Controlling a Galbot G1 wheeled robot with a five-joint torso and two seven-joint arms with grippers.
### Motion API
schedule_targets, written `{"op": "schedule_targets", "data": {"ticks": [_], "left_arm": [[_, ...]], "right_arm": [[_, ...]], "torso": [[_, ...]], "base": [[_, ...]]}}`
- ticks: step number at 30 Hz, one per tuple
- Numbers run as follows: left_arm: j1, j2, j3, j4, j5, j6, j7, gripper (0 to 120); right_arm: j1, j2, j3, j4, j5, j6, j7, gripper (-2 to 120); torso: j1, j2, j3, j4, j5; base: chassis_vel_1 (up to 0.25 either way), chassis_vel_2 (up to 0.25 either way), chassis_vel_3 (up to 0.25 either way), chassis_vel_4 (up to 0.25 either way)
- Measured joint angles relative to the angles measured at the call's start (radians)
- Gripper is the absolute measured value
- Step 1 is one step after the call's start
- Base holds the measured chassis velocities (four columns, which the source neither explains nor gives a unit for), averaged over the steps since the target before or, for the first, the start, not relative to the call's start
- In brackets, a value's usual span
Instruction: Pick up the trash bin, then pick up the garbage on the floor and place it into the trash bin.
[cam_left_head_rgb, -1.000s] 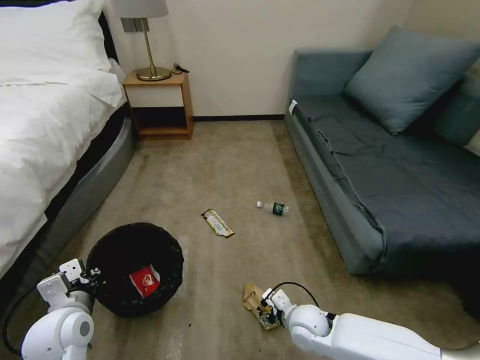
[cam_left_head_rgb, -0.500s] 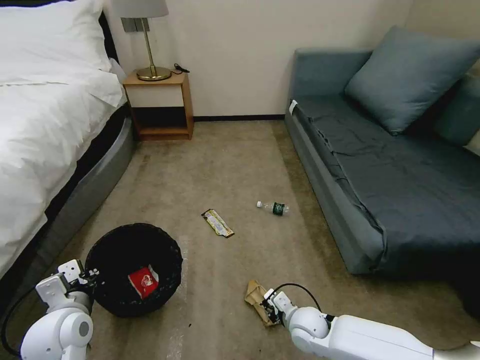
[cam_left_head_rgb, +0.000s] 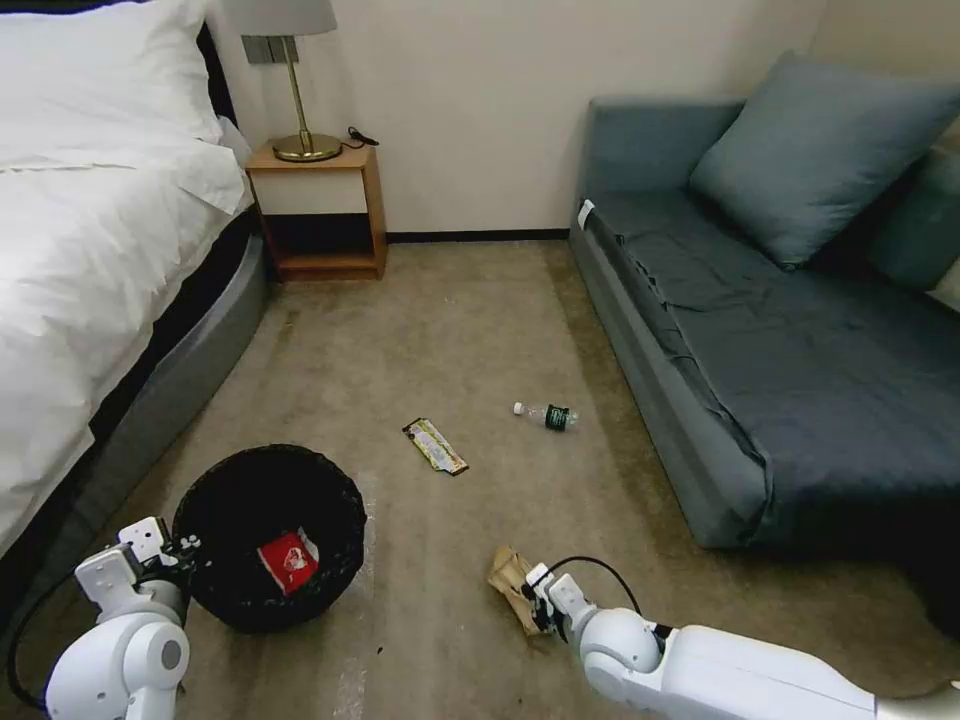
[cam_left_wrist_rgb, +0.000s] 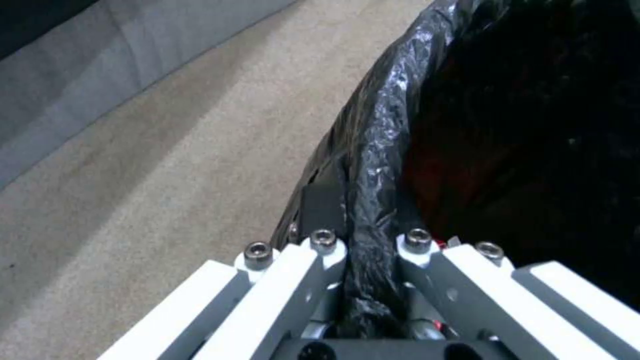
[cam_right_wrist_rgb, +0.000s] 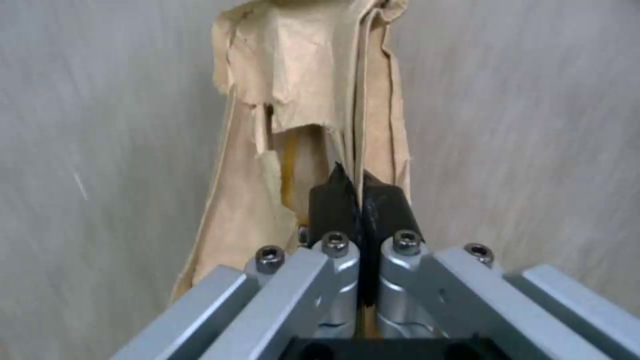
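The trash bin (cam_left_head_rgb: 240, 590), lined with a crinkly black bag, sits low at my left with a crumpled red wrapper (cam_left_head_rgb: 288, 561) inside. My left gripper (cam_left_head_rgb: 183, 552) is shut on the bin's rim (cam_left_wrist_rgb: 380, 150). My right gripper (cam_left_head_rgb: 538, 603) is shut on the tan paper bag (cam_left_head_rgb: 508, 578), which hangs pinched between the black pads (cam_right_wrist_rgb: 333, 200) over the carpet. The bag (cam_right_wrist_rgb: 293, 100) is creased and torn. A flat brown-yellow wrapper (cam_left_head_rgb: 435, 446) and a small clear bottle (cam_left_head_rgb: 548, 414) with a green label lie on the carpet farther ahead.
A bed (cam_left_head_rgb: 90, 260) runs along the left and a blue-grey sofa (cam_left_head_rgb: 800, 340) along the right. A wooden nightstand (cam_left_head_rgb: 318, 210) with a lamp stands at the far wall. Beige carpet lies open between them.
My right gripper has closed on the tan paper bag and lifted it slightly off the carpet. The left gripper and bin have stayed in place.
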Motion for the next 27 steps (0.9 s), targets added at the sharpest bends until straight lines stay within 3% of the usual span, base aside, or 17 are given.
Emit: {"op": "schedule_targets", "data": {"ticks": [7,15,22,27], "left_arm": [[-0.003,-0.001,0.012,0.003,0.005,0.001,0.000,3],[-0.007,-0.007,0.022,0.000,0.014,0.006,0.000,3],[-0.003,-0.018,0.025,-0.018,0.018,0.010,0.000,3],[0.001,-0.024,0.023,-0.025,0.019,0.010,0.000,3]], "right_arm": [[0.098,-0.010,0.070,0.190,0.077,-0.015,0.034,0],[0.293,0.100,0.032,0.336,0.213,-0.024,0.135,0],[0.411,0.380,-0.148,0.233,0.271,-0.003,0.207,0],[0.416,0.478,-0.217,0.140,0.267,0.005,0.238,0]], "torso": [[0.000,0.000,0.000,0.0000,-0.0002],[0.000,0.000,0.000,0.0002,-0.0004],[0.000,0.000,0.000,0.0005,-0.0005],[0.000,0.000,0.000,0.0003,-0.0004]], "base": [[0.000,0.000,0.000,0.000],[0.000,0.000,0.000,0.000],[0.000,0.000,0.000,0.000],[0.000,0.000,0.000,0.000]]}}
